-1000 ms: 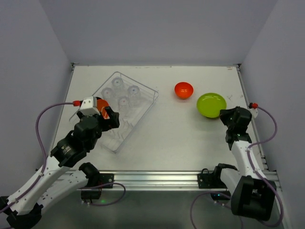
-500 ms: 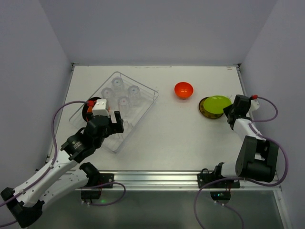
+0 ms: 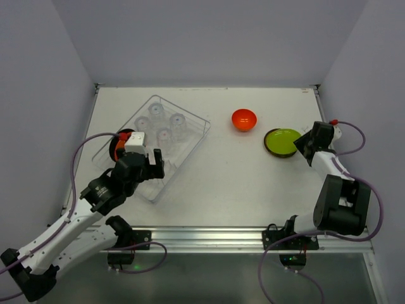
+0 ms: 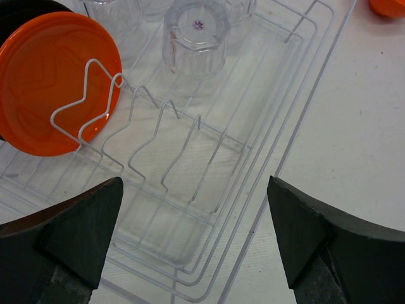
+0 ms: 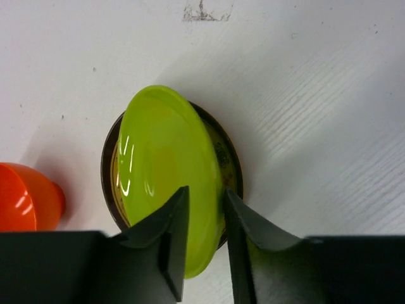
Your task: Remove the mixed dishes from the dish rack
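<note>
The wire dish rack [image 3: 181, 158] lies at the left, with clear glasses [image 3: 166, 124] standing in its far half. An orange-red plate [image 4: 50, 88] leans in the prongs, and a black plate [image 4: 25, 9] stands behind it. One glass [image 4: 195, 38] shows just beyond the empty prongs. My left gripper [image 3: 140, 170] hangs wide open over the rack's [image 4: 209, 209] near end, holding nothing. At the right, the green plate [image 5: 164, 171] lies tilted on a dark-rimmed yellow patterned plate [image 5: 229, 158]. My right gripper [image 5: 206, 193] straddles the green plate's [image 3: 283, 140] near rim, its jaws slightly apart.
An orange-red bowl [image 3: 243, 119] sits on the table just left of the stacked plates, and shows again as the bowl [image 5: 25, 196] at the left edge of the right wrist view. The table's right edge runs close behind my right gripper [image 3: 304, 144].
The right arm has lowered the green plate onto the patterned plate and its jaws have parted a little. The left gripper has lowered a little over the rack.
</note>
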